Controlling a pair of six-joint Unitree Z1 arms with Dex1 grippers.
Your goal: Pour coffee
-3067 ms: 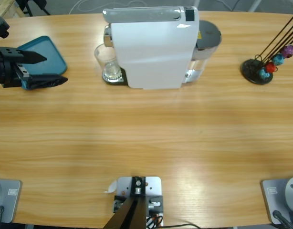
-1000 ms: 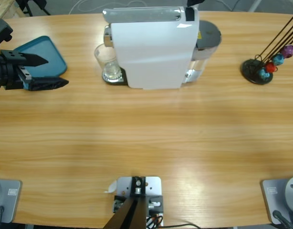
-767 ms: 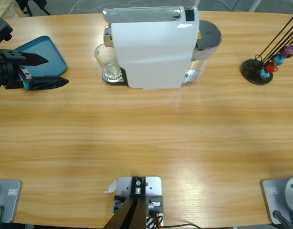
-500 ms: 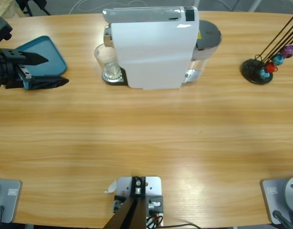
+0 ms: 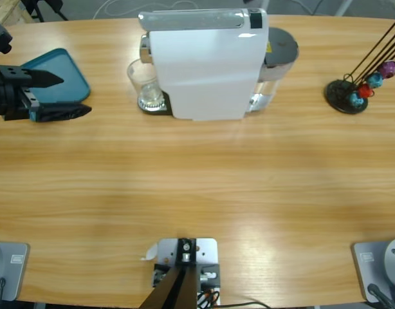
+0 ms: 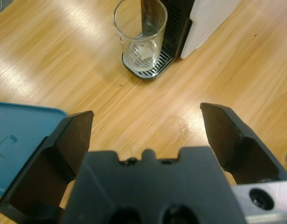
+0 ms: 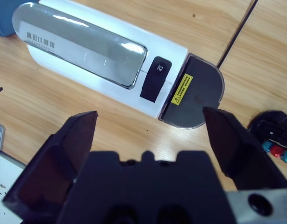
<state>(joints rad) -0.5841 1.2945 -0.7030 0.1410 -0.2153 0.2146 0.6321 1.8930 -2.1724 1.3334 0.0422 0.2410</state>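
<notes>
White plastic forms the body of the coffee machine (image 5: 204, 64), which is placed at the far middle of the wooden surface (image 5: 197, 193). A clear glass (image 5: 144, 84) is seated on the machine's black drip tray (image 6: 148, 70), under the spout; the left wrist view shows the glass (image 6: 140, 32) upright, and no coffee can be made out in it. The left tool (image 5: 53, 93) is held at the left edge of the surface with its jaws apart, pointed toward the glass and well apart from it. A blue tray (image 5: 59, 74) is located beneath and behind this tool. The right tool (image 7: 150, 126) is held above the machine, jaws apart, gripping nothing; the silver lid (image 7: 82, 49), a black lever (image 7: 155, 84) and a grey water tank cover (image 7: 197, 95) are seen below it. A black capsule stand (image 5: 349, 96) with coloured capsules (image 5: 371, 84) is located at the far right.
</notes>
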